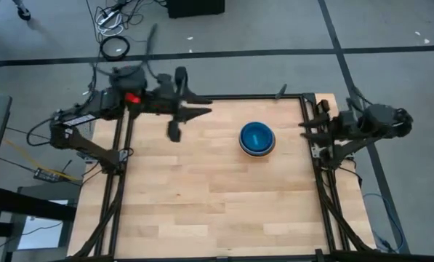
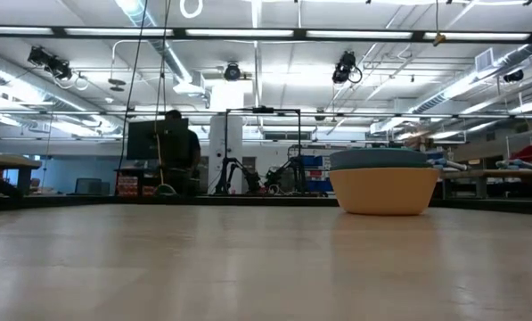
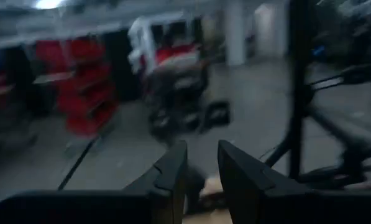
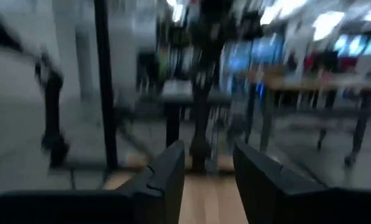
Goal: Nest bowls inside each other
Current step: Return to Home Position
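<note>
Between my two grippers, on the table (image 1: 202,196), the stack (image 1: 257,138) of bowls sat alone. It lay off to the right of my left gripper (image 3: 202,152) and off to the left of my right gripper (image 4: 209,152), somewhat nearer the right one. It was apart from both, and nothing of mine touched it.

My left fingers (image 3: 170,171) stood a narrow gap apart and held nothing. My right fingers (image 4: 168,168) were parted a little wider, also with nothing between them. Both grippers looked out past the table's edge into the room. The stack showed ahead of neither, so it lay well below each gripper's line.

The bowls sat one inside another with the blue bowl (image 1: 256,135) innermost on top. From table height a pale orange bowl (image 2: 383,192) showed as the outermost, with a teal rim (image 2: 379,159) just above its lip. All mouths faced up. Being round, the stack had no long side, and its only axis ran straight up from the table.

I judged the nesting done. What remained was to fold both arms home, which meant drawing each gripper away from the stack rather than across it. The right arm, though closer, had ample room to swing without clipping the rim.
</note>
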